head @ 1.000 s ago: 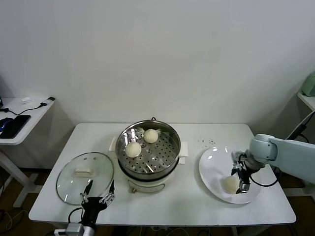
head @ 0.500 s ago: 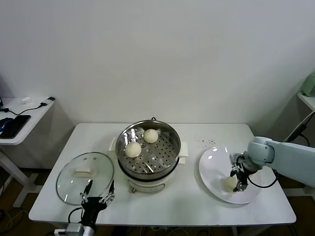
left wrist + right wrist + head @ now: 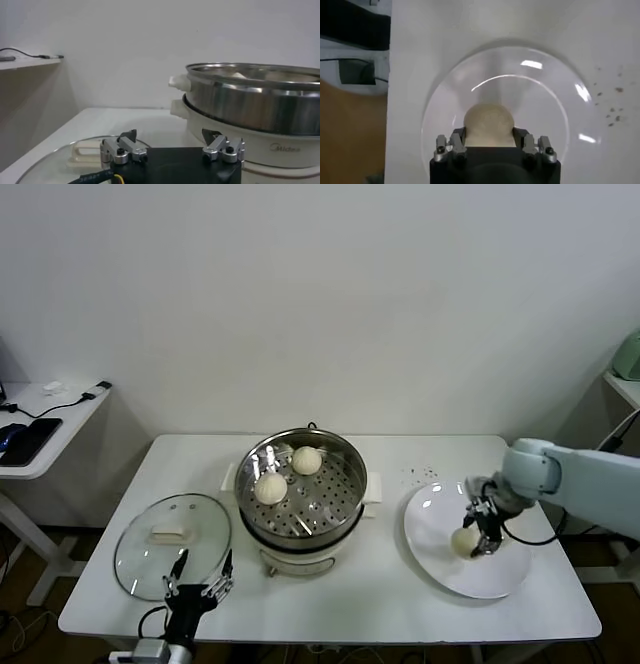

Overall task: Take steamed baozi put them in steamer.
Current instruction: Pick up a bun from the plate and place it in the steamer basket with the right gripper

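Observation:
The steamer (image 3: 341,452) is a shiny steel pot at the table's middle, with two steamed baozi (image 3: 271,488) (image 3: 306,459) on its perforated tray. A third pale baozi (image 3: 462,540) sits between the fingers of my right gripper (image 3: 474,535), which is shut on it over the white plate (image 3: 447,576). The right wrist view shows this baozi (image 3: 488,123) pinched on both sides by the right gripper (image 3: 489,138). My left gripper (image 3: 200,578) waits open at the table's front left, beside the steamer (image 3: 250,102).
A round glass lid (image 3: 150,562) with a white handle lies flat left of the steamer, just behind the left gripper (image 3: 172,141). Dark specks dot the table behind the plate (image 3: 542,95). A side desk with cables stands far left.
My right gripper has shut on the baozi and carried it a little back and toward the steamer over the plate. The left arm has not moved.

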Tool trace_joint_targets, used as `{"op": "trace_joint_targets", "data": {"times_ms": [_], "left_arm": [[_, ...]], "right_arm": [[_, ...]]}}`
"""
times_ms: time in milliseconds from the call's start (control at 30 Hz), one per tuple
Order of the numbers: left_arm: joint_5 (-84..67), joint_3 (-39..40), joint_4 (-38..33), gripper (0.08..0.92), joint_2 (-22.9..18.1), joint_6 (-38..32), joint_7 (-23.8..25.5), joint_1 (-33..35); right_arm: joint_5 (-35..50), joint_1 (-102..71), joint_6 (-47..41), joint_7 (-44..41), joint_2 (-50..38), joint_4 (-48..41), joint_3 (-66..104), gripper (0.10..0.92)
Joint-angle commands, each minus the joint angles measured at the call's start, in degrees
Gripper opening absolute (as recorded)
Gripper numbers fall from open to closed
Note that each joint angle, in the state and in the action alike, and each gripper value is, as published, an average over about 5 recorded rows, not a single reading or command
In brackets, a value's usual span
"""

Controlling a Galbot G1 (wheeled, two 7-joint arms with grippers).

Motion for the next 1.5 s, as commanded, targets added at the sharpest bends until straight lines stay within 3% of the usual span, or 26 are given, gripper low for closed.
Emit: {"op": "trace_joint_targets", "data": {"times_ms": [33, 300, 633, 967, 1500], "left_arm": [[0.06, -0.05, -0.62, 0.823, 0.05, 0.09, 0.00, 0.15], [0.05, -0.21, -1.42, 0.823, -0.01, 0.14, -0.01, 0.49], [-0.10, -0.76, -1.32, 0.823, 0.04, 0.09, -0.04, 0.67], [-0.11, -1.20, -1.07, 0.823, 0.66, -0.05, -0.02, 0.81], [-0.45, -1.24, -0.48, 0.823, 0.80, -0.05, -0.07, 0.38]], "right_arm": [[5.87, 28.09, 10.48, -7.23, 13.19, 0.25, -9.43, 0.628], [6.40, 28.08, 27.55, -6.96, 25.21, 1.22, -1.35, 0.628], [-8.02, 14.25, 41.03, -2.84, 35.20, 4.53, 5.19, 0.628], [-17.84, 3.53, 43.94, 1.70, 39.82, -1.29, 6.50, 0.628], [-20.80, -4.04, 44.98, 2.78, 44.40, -11.95, 7.49, 0.628]]}}
